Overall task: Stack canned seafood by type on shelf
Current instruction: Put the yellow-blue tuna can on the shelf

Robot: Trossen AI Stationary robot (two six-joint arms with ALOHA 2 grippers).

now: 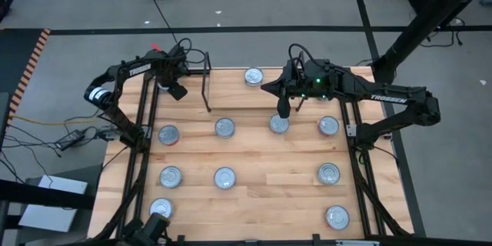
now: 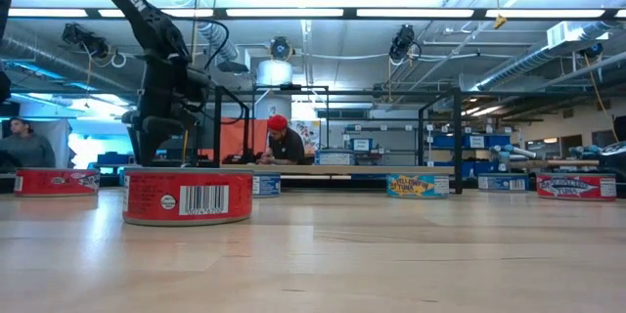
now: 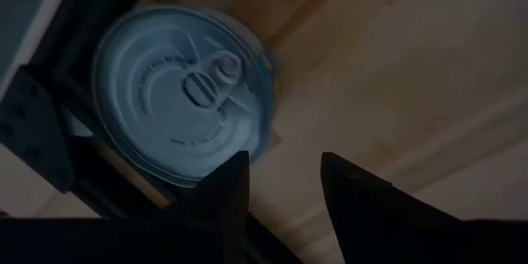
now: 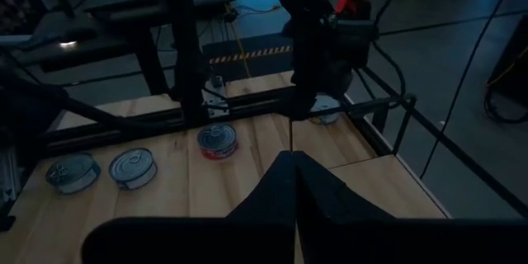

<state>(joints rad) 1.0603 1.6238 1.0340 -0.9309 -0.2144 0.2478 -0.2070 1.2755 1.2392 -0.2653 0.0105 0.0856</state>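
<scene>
Several flat round tins with silver lids lie apart on the wooden table [image 1: 261,200], among them a red-labelled one [image 2: 188,196] at the near left. The shelf [image 1: 192,84] is the far-middle board section beside a black wire upright [image 1: 207,84]. My left gripper [image 3: 282,177] hangs open left of it, just short of a blue-sided tin [image 3: 181,91] that rests flat on the board beside the black frame. That tin [image 4: 326,109] also shows under the left arm in the right wrist view. My right gripper [image 4: 293,165] is shut and raised above a tin [image 1: 279,124] in the far row.
One tin [image 1: 254,76] sits alone at the far edge, on the shelf. Black frame rails [image 1: 146,123] run along both table sides. A person in a red cap [image 2: 284,142] sits in the room beyond. Bare board lies in the table's middle [image 1: 273,173].
</scene>
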